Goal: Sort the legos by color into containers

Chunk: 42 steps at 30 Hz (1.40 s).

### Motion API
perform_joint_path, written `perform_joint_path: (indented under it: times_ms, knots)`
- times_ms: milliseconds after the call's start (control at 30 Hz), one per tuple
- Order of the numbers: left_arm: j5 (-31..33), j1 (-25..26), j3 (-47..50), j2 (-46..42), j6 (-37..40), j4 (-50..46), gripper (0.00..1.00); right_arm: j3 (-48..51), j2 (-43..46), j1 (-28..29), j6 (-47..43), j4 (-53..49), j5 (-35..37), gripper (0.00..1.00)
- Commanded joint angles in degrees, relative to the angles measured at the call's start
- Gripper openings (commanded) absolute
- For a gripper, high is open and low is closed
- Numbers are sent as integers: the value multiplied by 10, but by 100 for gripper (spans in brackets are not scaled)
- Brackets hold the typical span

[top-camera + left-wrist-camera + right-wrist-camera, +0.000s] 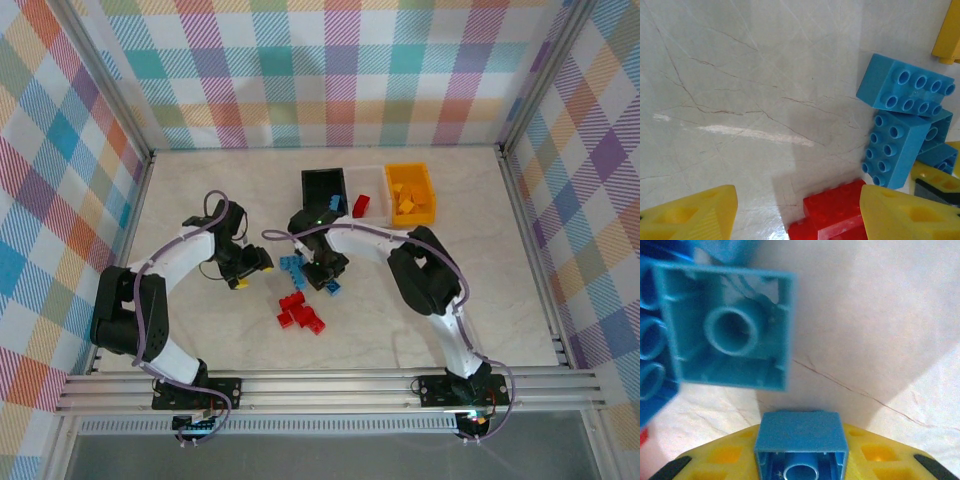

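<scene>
My right gripper (801, 460) is shut on a small blue lego (801, 436), hollow side toward the camera, just above the table. Beside it lies another blue lego (730, 330), upturned. From above, the right gripper (325, 272) sits over the blue legos (292, 266) in mid table. My left gripper (797, 207) is open and low over the table, and a red lego (832, 212) lies between its yellow fingers (900, 210), close to the right one. Two blue legos (895, 150) lie further right. The red pile (298, 310) lies in front of both grippers.
Three containers stand in a row at the back: a black one (312, 186) holding a blue brick (335, 203), a clear one (372, 178) holding a red brick (361, 206), and an orange one (427, 190) holding yellow bricks (405, 200). Plaid walls enclose the table.
</scene>
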State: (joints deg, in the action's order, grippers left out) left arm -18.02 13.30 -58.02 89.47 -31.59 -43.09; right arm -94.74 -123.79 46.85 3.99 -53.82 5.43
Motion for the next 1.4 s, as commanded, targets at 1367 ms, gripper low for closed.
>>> perform_joint_path:
  times_ms: [1367]
  knots:
    - [-12,-8,-58,24,49,-59,66,-492,-188,-164,118,14,-78,52]
